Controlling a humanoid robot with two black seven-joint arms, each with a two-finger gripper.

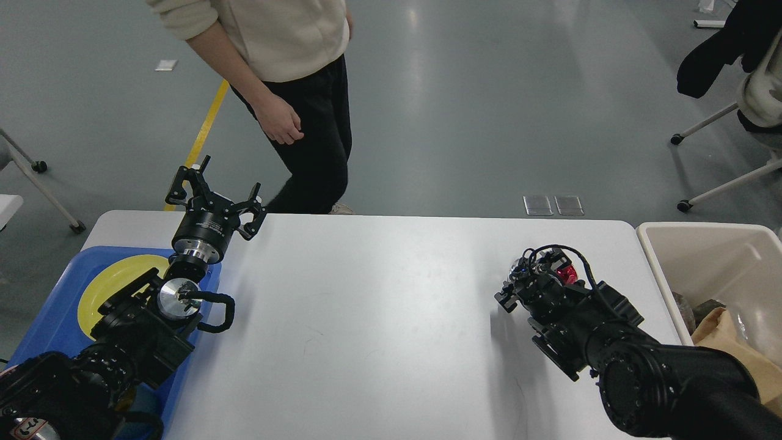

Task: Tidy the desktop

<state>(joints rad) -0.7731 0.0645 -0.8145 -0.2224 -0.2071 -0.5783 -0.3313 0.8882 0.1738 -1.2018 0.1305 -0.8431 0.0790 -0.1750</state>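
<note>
Item: right arm, nearest you, entering from the near right corner; its right gripper [516, 287] is seen end-on and dark, so you cannot tell how the jaws stand.

Item: left gripper [215, 197], raised over the far left edge, fingers spread wide and holding nothing (likely parked clear of the work).

Item: the desktop [379, 318], white, spanning the middle between both arms; its visible surface carries nothing loose but a shiny red and silver item at the right gripper, so your tidying looks nearly finished.

Item: blue tray [49, 318], near left, holding a yellow plate [113, 278] partly hidden by the arm.

Item: cream bin [702, 244], right, holding brown paper [727, 333] and other unclear discards.

Item: a bystander [293, 91] beyond the far edge.
</note>
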